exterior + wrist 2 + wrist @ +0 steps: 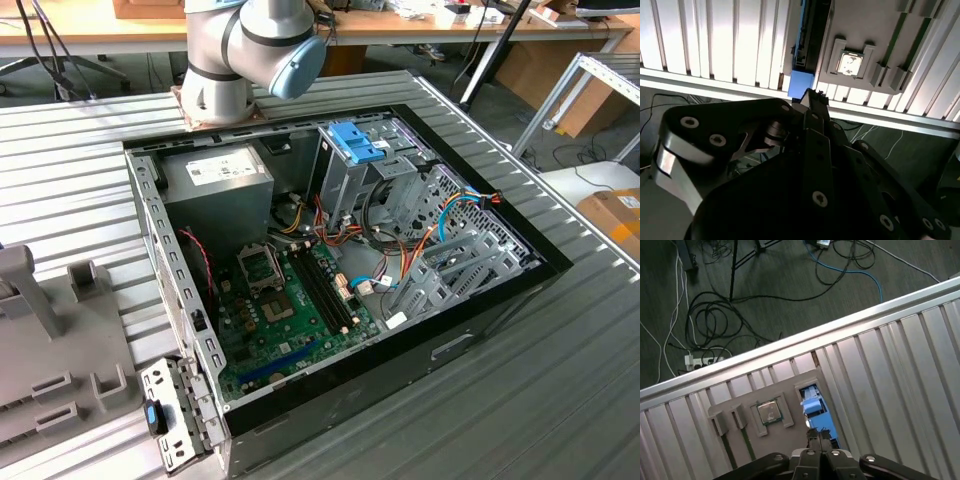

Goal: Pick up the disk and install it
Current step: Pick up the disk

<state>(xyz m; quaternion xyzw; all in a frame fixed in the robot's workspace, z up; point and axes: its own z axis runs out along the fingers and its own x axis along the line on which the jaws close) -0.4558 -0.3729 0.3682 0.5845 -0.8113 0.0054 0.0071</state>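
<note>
The disk (812,407) stands on edge in a slot of a grey fixture plate (785,387); its blue carrier rail faces the camera. In the second wrist view the disk (807,40) is a dark slab seen edge-on with a blue end. My gripper (818,434) hangs above the disk, apart from it, its fingertips drawn together and holding nothing. The black gripper (816,97) points at the disk's blue end in the second wrist view.
A square processor chip (769,412) lies in a holder on the plate beside the disk. In the exterior view the open computer case (480,330) sits on the ribbed metal table, with a drive cage and blue latch (352,140), and a power-supply box (218,180). Cables lie on the floor (740,315).
</note>
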